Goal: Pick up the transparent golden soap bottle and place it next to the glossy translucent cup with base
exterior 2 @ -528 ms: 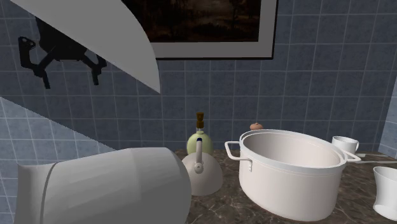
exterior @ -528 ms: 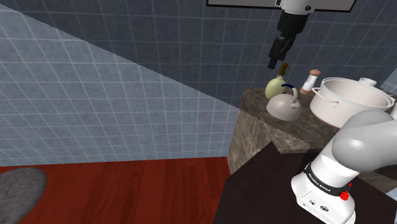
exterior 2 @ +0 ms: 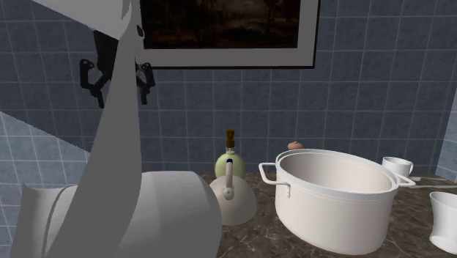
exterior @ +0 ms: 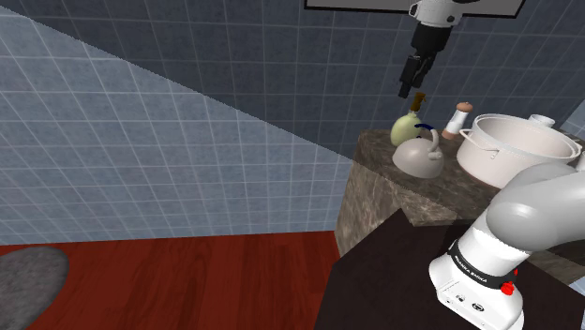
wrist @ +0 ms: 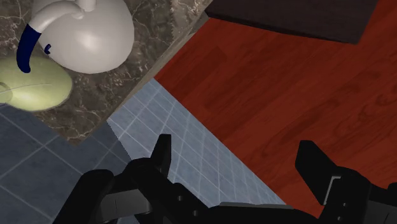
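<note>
The soap bottle is pale yellow-green and round-bodied, with a brown cap. It stands upright at the counter's corner, just behind a white kettle. In the second exterior view the bottle rises behind the kettle. My gripper hangs above the bottle, toward the wall, and is not touching it. Along the gripper the fingers stand apart, open with nothing between them; the bottle lies well off to one side. A white cup sits behind the pot and another at the right edge; I cannot tell which has a base.
A large white pot with handles stands beside the kettle on the dark marble counter. A small shaker stands behind it. A tiled wall backs the counter, with red wood floor below. My own arm blocks the second exterior view's left.
The gripper has moved toward the second exterior view's right, closer to above the bottle, and a little upward in the shoulder view. The arm link now crosses in front of it.
</note>
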Robot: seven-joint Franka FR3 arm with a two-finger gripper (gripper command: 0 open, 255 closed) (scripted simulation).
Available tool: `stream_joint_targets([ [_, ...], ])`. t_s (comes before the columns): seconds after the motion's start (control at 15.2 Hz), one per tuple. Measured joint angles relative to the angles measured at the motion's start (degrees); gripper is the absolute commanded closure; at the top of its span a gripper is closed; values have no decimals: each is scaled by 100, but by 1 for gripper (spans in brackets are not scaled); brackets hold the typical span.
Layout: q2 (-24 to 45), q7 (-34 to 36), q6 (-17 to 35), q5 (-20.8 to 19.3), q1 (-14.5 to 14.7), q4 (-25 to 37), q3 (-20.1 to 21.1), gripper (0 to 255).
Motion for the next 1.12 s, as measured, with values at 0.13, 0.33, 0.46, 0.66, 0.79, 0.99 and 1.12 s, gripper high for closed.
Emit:
stream_joint_targets([
  [0.13, 198, -218, 120, -90, -81, 76, -226, 0],
  [0.33, 525, -544, 348, -195, -192, 173, -566, 0],
  [0.46, 771, -750, 489, -237, -252, 275, -778, 0],
  [0.66, 1225, -1121, 637, -267, -341, 578, -1133, 0],
  [0.79, 1592, -1326, 774, -228, -368, 796, -1334, 0],
  [0.99, 2122, -1706, 906, -136, -436, 1170, -1660, 0],
  [1.12, 2467, -1974, 1009, -42, -490, 1383, -1872, 0],
])
